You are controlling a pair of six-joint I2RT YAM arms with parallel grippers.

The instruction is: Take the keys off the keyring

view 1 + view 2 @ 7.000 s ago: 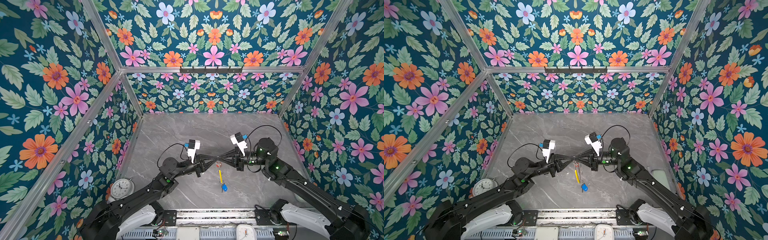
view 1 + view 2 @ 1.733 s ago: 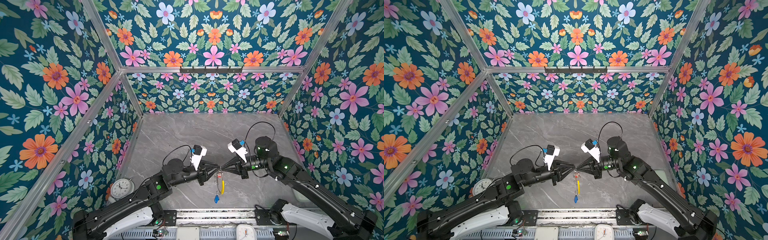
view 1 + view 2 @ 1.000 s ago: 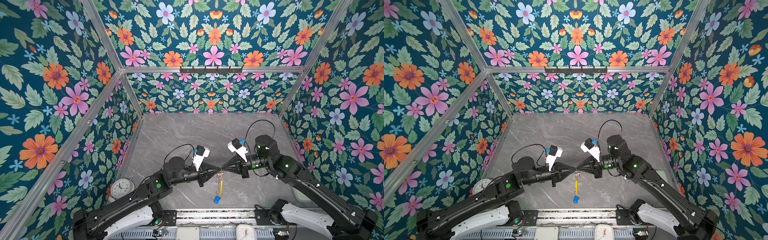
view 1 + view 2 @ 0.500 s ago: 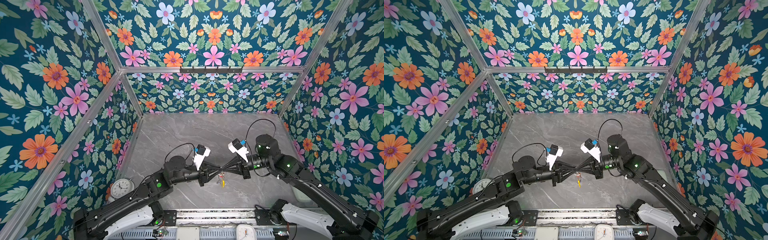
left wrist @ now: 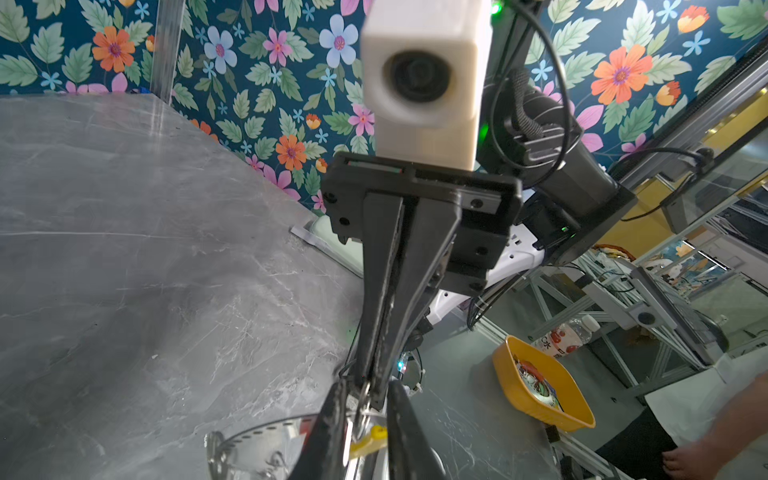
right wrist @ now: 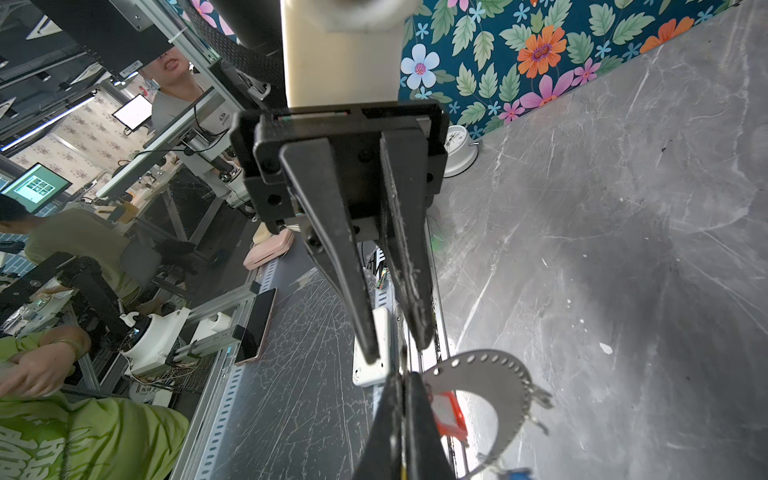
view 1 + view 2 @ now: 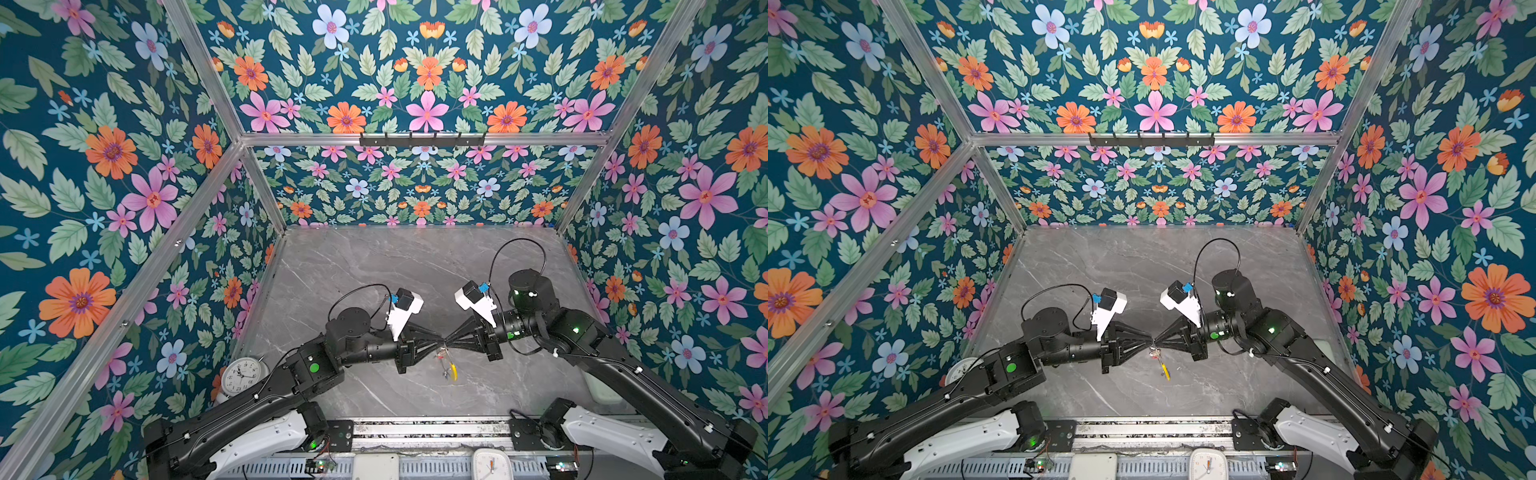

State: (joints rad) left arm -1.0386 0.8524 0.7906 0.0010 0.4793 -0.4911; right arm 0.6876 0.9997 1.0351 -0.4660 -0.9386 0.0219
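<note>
A round white alarm clock (image 7: 243,374) stands on the grey marble-patterned tabletop (image 7: 374,270) beside the left arm, and the work sits off to its right in both top views. Well apart from the clock, the black left gripper (image 7: 439,344) and the black right gripper (image 7: 449,341) meet tip to tip, the left one on the clock's side. The right gripper's 2 fingers (image 5: 386,291) are pressed together and pinch the keyring (image 6: 490,370). It is a large silver-grey metal hoop that shows in the right wrist view as a flat curved band with a row of small holes. The left gripper's 2 fingers (image 6: 357,270) stand a little apart, with a clear gap between their tips, and clamp nothing. The hoop hangs from the right gripper's tips, farther from the clock than the left gripper's fingers. Its curved yellow plastic sleeve (image 7: 454,371) forms the lowest visible part, and in the left wrist view this sleeve shows in the gap between the left fingers. A red plastic label tag (image 6: 449,411) lies against the band, just beside the right fingers. A small blue piece (image 6: 515,473) shows near the band's far end, cut off at the picture's edge, so whether it hangs on the hoop cannot be told. The keys' metal blades are too small to make out.
</note>
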